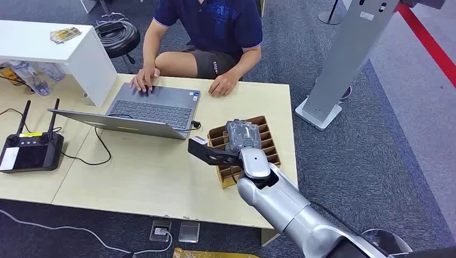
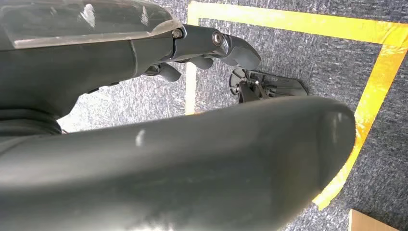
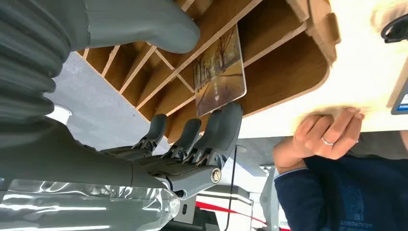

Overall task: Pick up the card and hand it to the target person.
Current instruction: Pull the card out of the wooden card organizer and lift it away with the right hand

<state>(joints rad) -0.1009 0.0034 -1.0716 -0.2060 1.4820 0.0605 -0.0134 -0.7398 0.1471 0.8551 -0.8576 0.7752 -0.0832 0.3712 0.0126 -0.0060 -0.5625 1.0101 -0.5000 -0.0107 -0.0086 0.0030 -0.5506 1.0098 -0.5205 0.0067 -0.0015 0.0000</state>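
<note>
In the head view, the right hand (image 1: 243, 141) reaches over a brown slotted wooden card rack (image 1: 271, 146) near the right end of a light wooden table (image 1: 156, 177). A dark bracket juts out from the wrist toward the laptop (image 1: 145, 110). Behind the table sits a person in a navy shirt (image 1: 209, 32), one hand on the laptop's palm rest and the other resting on the tabletop. A black controller with two antennas (image 1: 29, 148) lies at the table's left end, and a white shelf (image 1: 51, 51) stands at the far left corner.

In the left wrist view, the left hand (image 2: 202, 48) hangs over grey carpet marked with yellow tape (image 2: 375, 96); its fingers curl inward, nothing in them.

In the right wrist view, the card (image 3: 220, 72), printed with an autumn tree scene, stands in a slot of the rack (image 3: 288, 72). The right hand (image 3: 192, 139) has its fingers (image 3: 223, 125) spread at the card's edge, the thumb on the other side over the dividers; whether they touch the card cannot be told. The person's fist (image 3: 327, 137) rests at the table edge beyond.
</note>
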